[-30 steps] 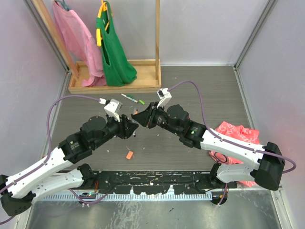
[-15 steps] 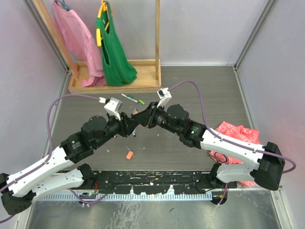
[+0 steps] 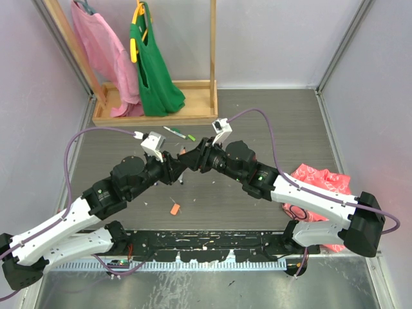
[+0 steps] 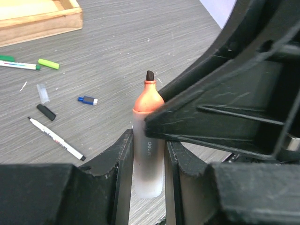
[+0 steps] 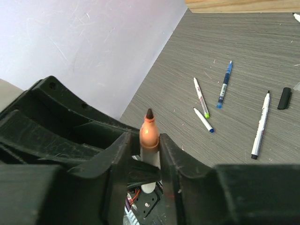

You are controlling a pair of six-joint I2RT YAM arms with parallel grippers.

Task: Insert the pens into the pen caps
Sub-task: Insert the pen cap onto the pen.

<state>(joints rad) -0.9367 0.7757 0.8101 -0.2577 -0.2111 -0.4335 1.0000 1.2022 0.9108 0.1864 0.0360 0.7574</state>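
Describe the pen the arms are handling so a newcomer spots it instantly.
On the grey table, look mid-table where the left gripper and right gripper meet. Between their fingers sits the uncapped marker pen. Unlike the thin pens lying flat nearby, it has a thick frosted barrel, orange neck and dark tip.

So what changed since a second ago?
The left gripper closed its fingers around the orange pen, which stands between the right one's fingers. The loose pens and the orange cap on the table stayed put.
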